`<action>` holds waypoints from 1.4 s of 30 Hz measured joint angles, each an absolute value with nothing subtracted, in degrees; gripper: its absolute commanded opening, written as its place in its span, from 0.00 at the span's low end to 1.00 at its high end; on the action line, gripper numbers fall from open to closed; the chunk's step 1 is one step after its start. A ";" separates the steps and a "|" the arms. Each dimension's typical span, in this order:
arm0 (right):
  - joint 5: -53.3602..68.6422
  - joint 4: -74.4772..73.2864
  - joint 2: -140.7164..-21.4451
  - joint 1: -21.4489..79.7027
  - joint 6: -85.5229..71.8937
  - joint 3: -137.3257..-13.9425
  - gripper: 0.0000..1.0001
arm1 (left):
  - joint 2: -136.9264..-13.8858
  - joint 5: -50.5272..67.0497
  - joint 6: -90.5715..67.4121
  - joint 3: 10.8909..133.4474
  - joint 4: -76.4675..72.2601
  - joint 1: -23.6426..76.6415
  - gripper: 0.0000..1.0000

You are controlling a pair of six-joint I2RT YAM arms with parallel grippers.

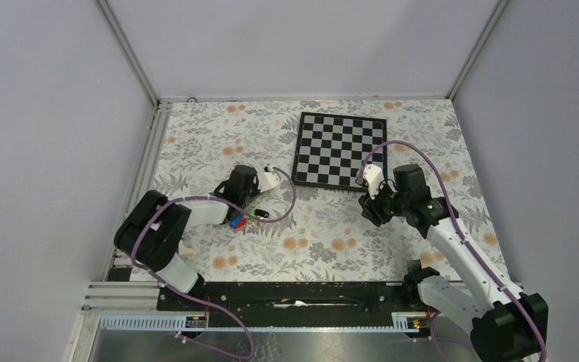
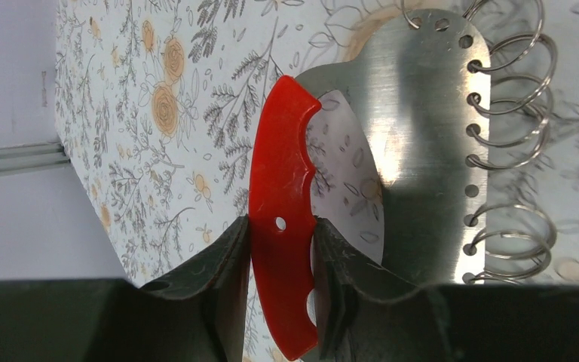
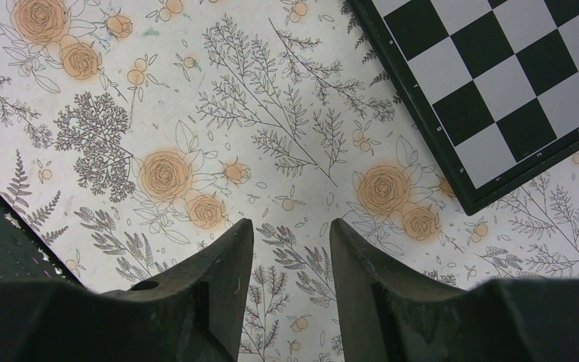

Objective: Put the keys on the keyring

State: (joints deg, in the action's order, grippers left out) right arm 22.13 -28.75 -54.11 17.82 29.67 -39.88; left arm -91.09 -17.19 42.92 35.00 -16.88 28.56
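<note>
1. The left gripper (image 2: 280, 226) is clamped narrowly on the red handle of the metal key (image 2: 279, 151) holder. Its two dark fingers (image 2: 225, 260) press the long edges of the red plastic handle, level with the handle's small round hole.
2. In the left wrist view the handle's long axis runs straight out from the jaws, in line with the fingers. The free end points away from the gripper and curves slightly toward the metal plate (image 2: 422, 113). The other end sits back between the fingers.
3. No metal blade of any key can be made out.
4. The plate extends over the floral cloth (image 2: 143, 90). It has an oval cut-out and a row of holes down one edge, with split rings (image 2: 513, 68) threaded through several of them. The handle's tip overlaps the cut-out in this view; whether they touch cannot be told.
5. From above, the blue tag (image 1: 236, 223) lies at the left arm's tip with a speck of red beside it. The green tag (image 1: 255, 213) is just to its right.
6. The right gripper (image 3: 290, 230) hovers over bare cloth with its jaws moderately apart and nothing between them. It is well apart from the keys, beside the near corner of the chessboard (image 1: 339, 149).
</note>
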 measured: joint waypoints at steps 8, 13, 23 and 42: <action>22.15 -28.75 -54.13 17.61 29.69 -39.86 0.50 | -96.03 -16.40 43.81 39.97 -19.09 26.35 0.21; 22.17 -28.75 -54.11 17.56 29.69 -39.83 0.50 | -99.70 -16.43 44.16 42.28 -20.10 26.15 0.34; 22.90 -28.77 -53.67 17.45 29.69 -39.51 0.51 | -104.33 -18.04 45.32 48.36 -20.03 24.75 0.69; 23.68 -28.77 -52.05 17.45 29.74 -39.44 0.58 | -104.84 -3.36 32.69 67.55 11.22 17.47 0.83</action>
State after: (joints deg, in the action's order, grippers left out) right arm 23.68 -28.77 -52.05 17.45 29.74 -39.44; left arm -104.84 -3.36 32.69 67.55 11.22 17.47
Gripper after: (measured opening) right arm 0.530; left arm 0.808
